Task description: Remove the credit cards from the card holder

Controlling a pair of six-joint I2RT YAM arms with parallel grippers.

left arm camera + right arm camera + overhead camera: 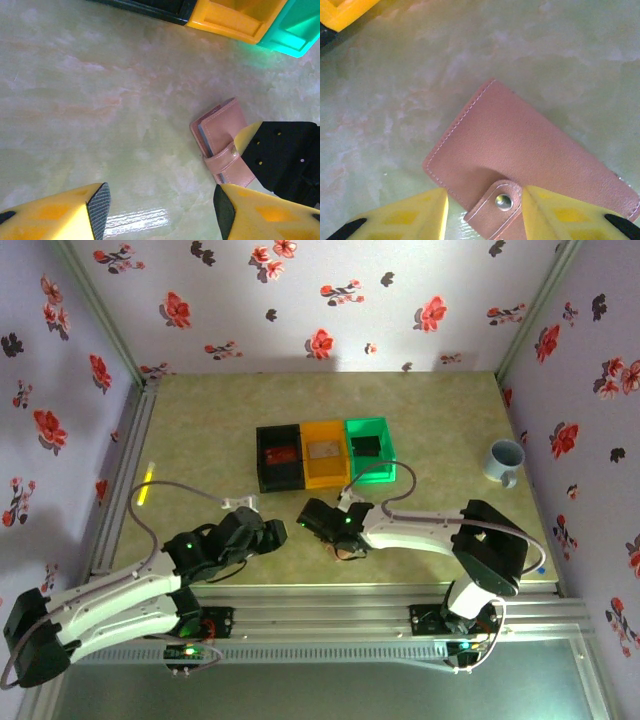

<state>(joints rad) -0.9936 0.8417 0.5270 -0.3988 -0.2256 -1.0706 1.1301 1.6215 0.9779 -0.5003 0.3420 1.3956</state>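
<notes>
The card holder point(520, 145) lies shut on the table, pinkish-brown, with its strap point(495, 210) snapped down. It also shows as a small pink patch point(347, 551) from above and flat on the table point(222, 132) in the left wrist view. The credit cards are hidden inside it. My right gripper point(484, 200) hovers low over its strap end, open; the strap sits between the fingers, the right finger at its edge, the left finger apart. My left gripper point(160, 200) stands open over bare table, the holder to its right. From above, the left gripper point(278, 532) and right gripper point(335, 530) nearly face each other.
A black bin point(279, 458), an orange bin point(324, 452) and a green bin point(369, 448) stand in a row behind the holder. A pale mug point(504, 460) sits far right. A yellow-green stick point(147, 486) lies at the left edge.
</notes>
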